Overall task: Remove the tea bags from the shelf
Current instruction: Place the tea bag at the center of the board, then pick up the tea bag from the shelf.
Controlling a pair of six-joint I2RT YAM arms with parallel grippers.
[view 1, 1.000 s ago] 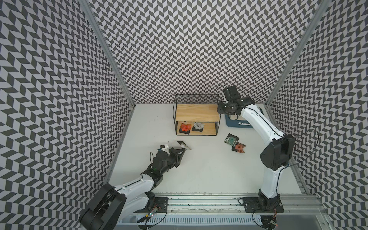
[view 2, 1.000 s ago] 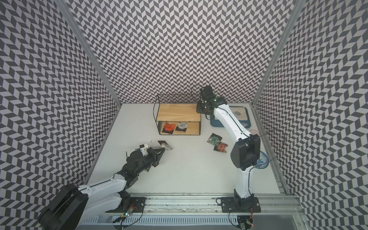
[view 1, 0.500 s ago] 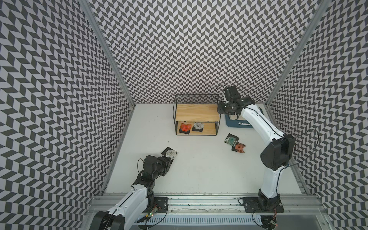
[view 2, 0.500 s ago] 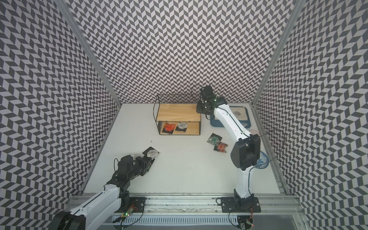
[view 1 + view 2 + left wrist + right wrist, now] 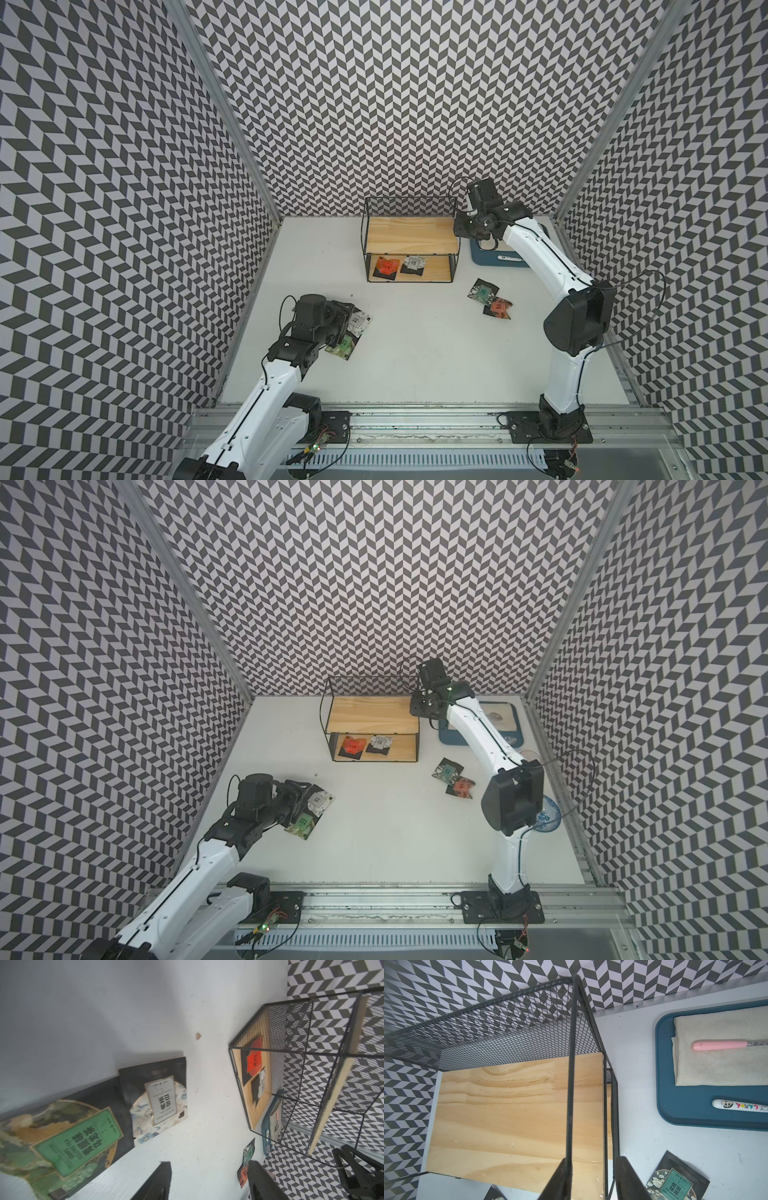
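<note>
The shelf [image 5: 411, 235] stands at the back of the table. On its lower board lie an orange tea bag [image 5: 384, 266] and a white one [image 5: 413, 264]. My left gripper [image 5: 341, 318] is open and empty in the left wrist view [image 5: 208, 1162]. Beside it on the table lie a white tea bag [image 5: 164, 1101] and a green one [image 5: 76, 1138]. My right gripper [image 5: 593, 1159] is shut on the shelf's right end frame. One finger lies against the top rail, the other against the outer wires.
A teal tea bag [image 5: 482, 289] and an orange one [image 5: 498, 308] lie on the table right of the shelf. A blue tray [image 5: 685, 1113] with beige cloth, a pink-handled utensil [image 5: 720, 1045] and a white one [image 5: 737, 1106] stands behind them. A blue glass dish [image 5: 546, 818] sits at the right edge.
My left gripper drew back toward the front left with the white tea bag, set it down beside the green one and opened. The right arm has not moved.
</note>
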